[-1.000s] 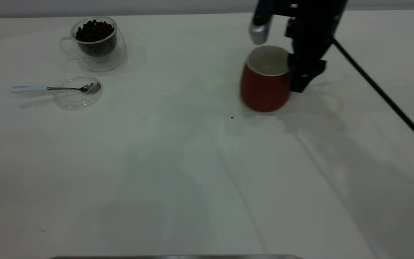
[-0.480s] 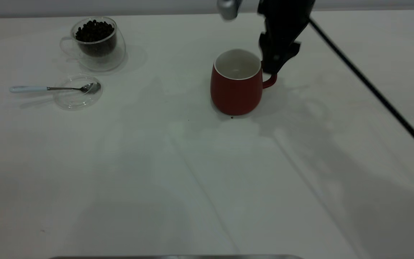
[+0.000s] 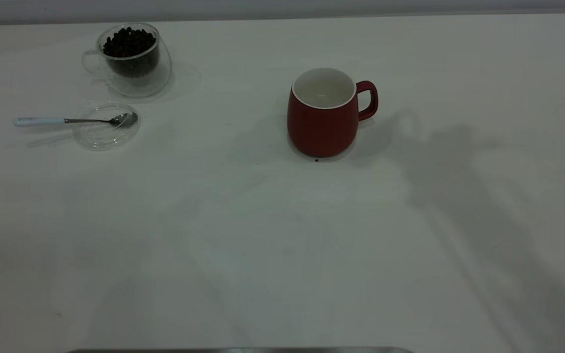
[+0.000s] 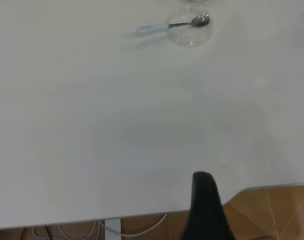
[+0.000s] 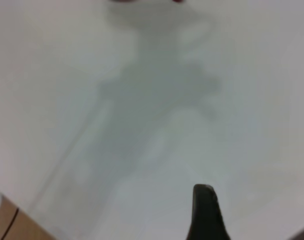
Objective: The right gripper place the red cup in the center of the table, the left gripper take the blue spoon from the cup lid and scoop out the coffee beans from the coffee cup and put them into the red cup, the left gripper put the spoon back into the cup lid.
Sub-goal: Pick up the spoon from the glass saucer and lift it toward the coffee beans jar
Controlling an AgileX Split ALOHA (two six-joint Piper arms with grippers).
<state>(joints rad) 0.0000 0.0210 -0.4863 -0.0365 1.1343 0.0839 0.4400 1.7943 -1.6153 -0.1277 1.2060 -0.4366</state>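
Observation:
The red cup stands upright and alone near the middle of the table, with its handle toward the right and a tiny dark speck at its base. The coffee cup, holding the coffee beans, stands at the far left. In front of it lies the cup lid, with the blue spoon resting across it, handle to the left. Neither gripper shows in the exterior view. A black part of the left gripper hangs over the table's near edge, far from the spoon. The right gripper is above bare table.
The near table edge and the wooden floor with cables show in the left wrist view. A broad arm shadow lies on the table to the right of the red cup.
The right gripper carried the red cup leftward to the table's middle, set it down, let go of its handle and withdrew out of the exterior view.

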